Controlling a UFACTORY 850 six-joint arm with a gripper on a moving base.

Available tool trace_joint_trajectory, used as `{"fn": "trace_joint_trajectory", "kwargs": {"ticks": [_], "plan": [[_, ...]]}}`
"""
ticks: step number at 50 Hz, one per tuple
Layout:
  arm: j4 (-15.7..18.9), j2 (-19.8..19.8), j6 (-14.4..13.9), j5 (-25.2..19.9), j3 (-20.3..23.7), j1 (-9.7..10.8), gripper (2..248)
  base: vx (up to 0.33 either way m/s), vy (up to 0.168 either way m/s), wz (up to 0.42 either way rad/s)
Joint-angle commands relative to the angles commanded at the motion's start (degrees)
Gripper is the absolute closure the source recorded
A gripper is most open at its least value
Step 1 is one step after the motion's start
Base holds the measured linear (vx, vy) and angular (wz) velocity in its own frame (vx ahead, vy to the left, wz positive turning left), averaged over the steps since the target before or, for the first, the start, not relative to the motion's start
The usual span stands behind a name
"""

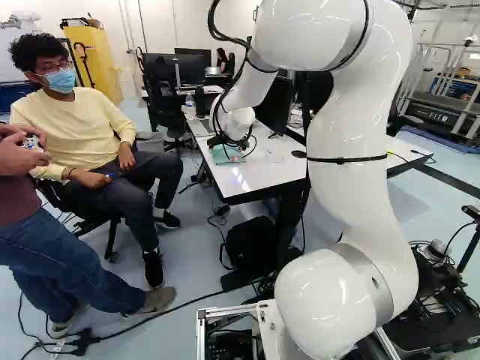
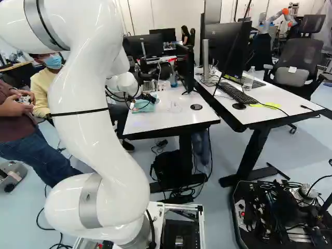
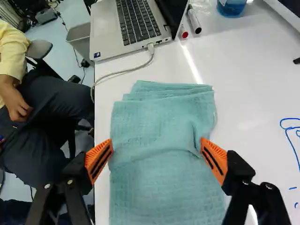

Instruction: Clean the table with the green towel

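- Nearest: one black gripper [image 3: 156, 143], orange pads parted wide, one toward either side of the towel; open, with no grip.
- One green towel [image 3: 164, 187], folded, creased near one pad, lying on the white table [image 3: 253, 84] beside its edge.
- Done, by judgement: approach only.
- Outstanding: grasp, then wiping.
- Blue marks [image 3: 287, 129], well apart from the towel, unwiped; chief work remaining.
- For likely avoidance: laptop [image 3: 105, 28], cable [image 3: 126, 71], two pens [image 3: 193, 19], all beyond the towel.
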State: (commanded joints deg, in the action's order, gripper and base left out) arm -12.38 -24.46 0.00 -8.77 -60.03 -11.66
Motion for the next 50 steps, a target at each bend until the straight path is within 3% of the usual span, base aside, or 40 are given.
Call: {"fn": "trace_joint_trajectory", "kwargs": {"ticks": [38, 50], "plan": [[0.0, 5.3, 0.0, -0.1, 1.1, 0.0, 3, 0.000, 0.000, 0.000], [0.4, 5.4, 0.0, -5.1, 0.2, 0.1, 3, 0.000, 0.000, 0.000]]}}
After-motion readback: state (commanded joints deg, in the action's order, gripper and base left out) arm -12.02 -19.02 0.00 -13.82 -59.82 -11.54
